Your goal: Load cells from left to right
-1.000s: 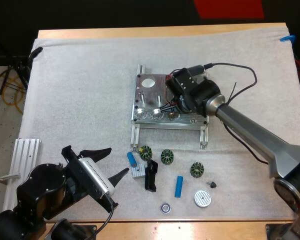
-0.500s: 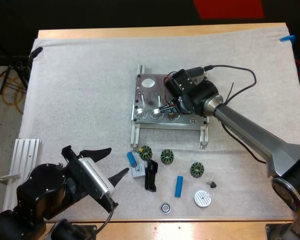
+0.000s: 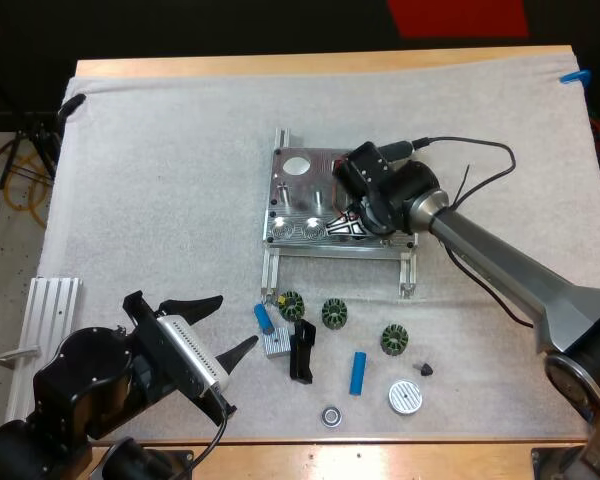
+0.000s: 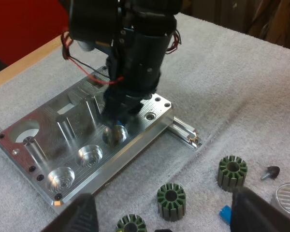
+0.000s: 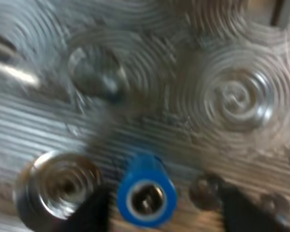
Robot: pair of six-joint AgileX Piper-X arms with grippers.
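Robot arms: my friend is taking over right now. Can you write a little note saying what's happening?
Left gripper: open and empty, over the near left part of the mat.
Right gripper: low over the metal fixture, with a blue cell at it. Its grip is unclear.
Done: the front pockets that show look empty.
Left: seat this cell, then load the two spare blue cells lying on the mat.
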